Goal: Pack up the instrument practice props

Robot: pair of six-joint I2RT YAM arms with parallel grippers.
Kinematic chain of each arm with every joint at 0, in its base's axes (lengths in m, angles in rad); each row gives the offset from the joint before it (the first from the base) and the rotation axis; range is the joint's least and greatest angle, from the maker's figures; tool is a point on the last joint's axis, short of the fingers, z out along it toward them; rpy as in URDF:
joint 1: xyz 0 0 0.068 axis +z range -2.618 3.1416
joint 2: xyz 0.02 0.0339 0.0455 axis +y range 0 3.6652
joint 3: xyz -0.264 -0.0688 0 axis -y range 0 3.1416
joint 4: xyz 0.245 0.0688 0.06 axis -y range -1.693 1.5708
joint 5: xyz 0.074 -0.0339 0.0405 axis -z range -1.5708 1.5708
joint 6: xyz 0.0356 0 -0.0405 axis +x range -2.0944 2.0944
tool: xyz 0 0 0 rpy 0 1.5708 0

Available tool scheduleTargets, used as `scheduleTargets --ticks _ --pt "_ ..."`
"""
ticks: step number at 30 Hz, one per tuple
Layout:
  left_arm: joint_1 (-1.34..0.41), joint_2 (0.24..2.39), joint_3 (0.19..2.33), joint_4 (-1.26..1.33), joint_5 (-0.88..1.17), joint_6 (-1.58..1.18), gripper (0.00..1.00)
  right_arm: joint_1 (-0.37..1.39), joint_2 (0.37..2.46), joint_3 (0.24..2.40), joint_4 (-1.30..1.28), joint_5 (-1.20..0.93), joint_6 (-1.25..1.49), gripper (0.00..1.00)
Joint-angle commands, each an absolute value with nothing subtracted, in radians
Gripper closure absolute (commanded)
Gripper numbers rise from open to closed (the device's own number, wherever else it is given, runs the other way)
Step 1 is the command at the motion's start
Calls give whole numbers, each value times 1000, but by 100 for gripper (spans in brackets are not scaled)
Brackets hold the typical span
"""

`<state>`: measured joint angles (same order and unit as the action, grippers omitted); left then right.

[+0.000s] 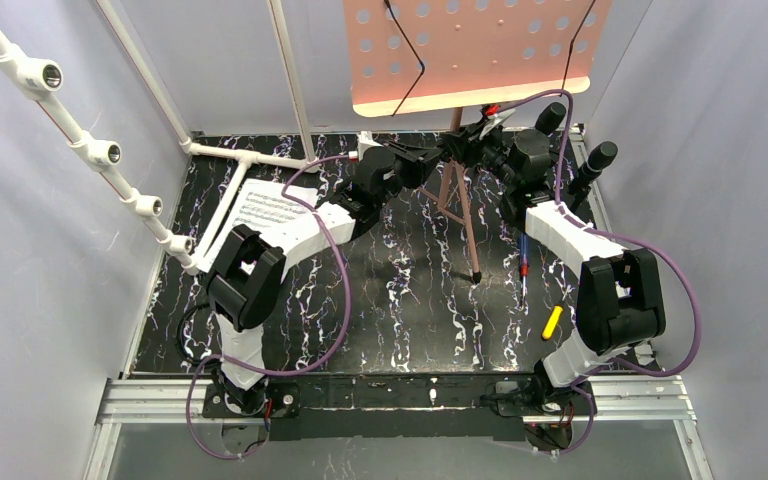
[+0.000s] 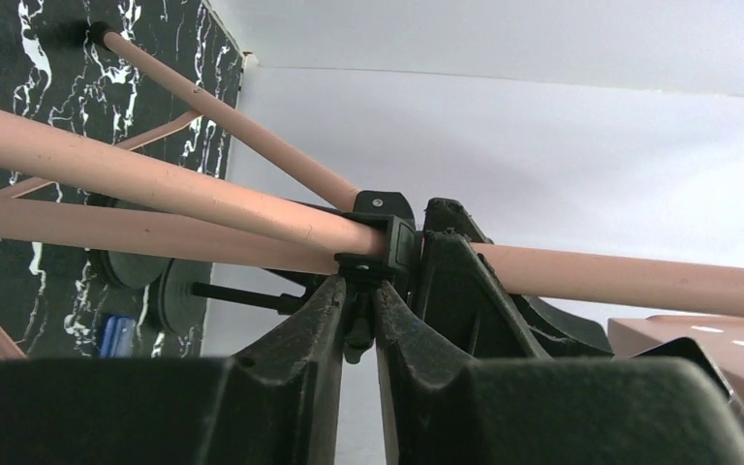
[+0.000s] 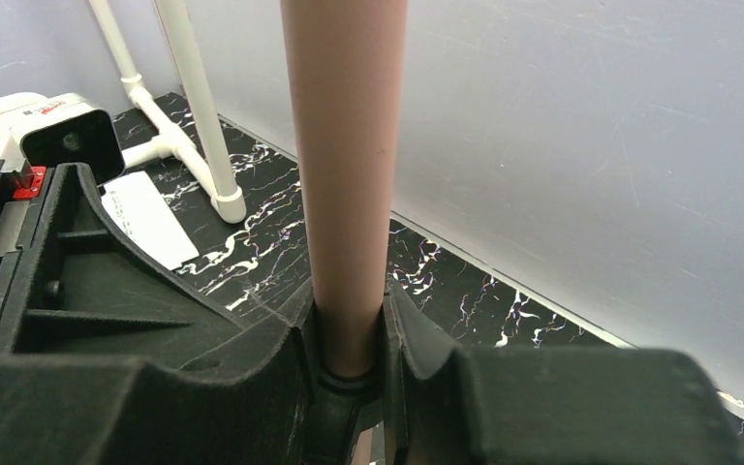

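Observation:
The salmon-pink perforated music desk (image 1: 470, 50) stands on its pole at the back, with thin pink tripod legs (image 1: 465, 220) spread on the black marbled table. My right gripper (image 3: 347, 329) is shut on the pink pole (image 3: 344, 174), just above a black collar. My left gripper (image 2: 358, 291) is shut on a small black tab of the clamp collar (image 2: 380, 237) where the legs meet the pole (image 2: 639, 276). White sheet-music pages (image 1: 265, 215) lie at the left. Two black microphones (image 1: 550, 118) (image 1: 596, 160) stand at the back right.
A white plastic pipe frame (image 1: 110, 155) runs along the left and back, with an upright (image 3: 199, 116) near the pages. A blue-and-red screwdriver (image 1: 525, 265) and a yellow marker (image 1: 552, 321) lie on the right of the table (image 1: 400, 310). Grey walls close three sides.

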<state>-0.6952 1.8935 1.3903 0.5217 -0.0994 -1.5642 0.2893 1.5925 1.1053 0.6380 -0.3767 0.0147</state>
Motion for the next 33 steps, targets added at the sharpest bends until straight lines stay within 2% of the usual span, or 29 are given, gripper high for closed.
scheduleTargets --ticks 1,5,8,15,20,25,33 --pt "-693 1793 1387 510 -64 -1506 80 303 1641 1095 480 -425 8 99" --pt "-683 1737 1335 524 -91 -1408 62 304 1641 1096 480 -429 10 99" --pt "-683 1692 1308 523 -93 -1270 55 305 1641 1096 478 -425 10 99" --pt "-703 1598 1237 551 -69 -788 53 305 1643 1098 480 -426 8 99" --pt "-749 1553 1160 667 -2 -277 49 305 1640 1099 476 -424 2 99" --pt "-763 1570 1072 824 179 258 47 305 1640 1099 474 -425 2 99" --pt "-763 1677 1087 914 277 670 44 305 1634 1108 457 -422 2 99"
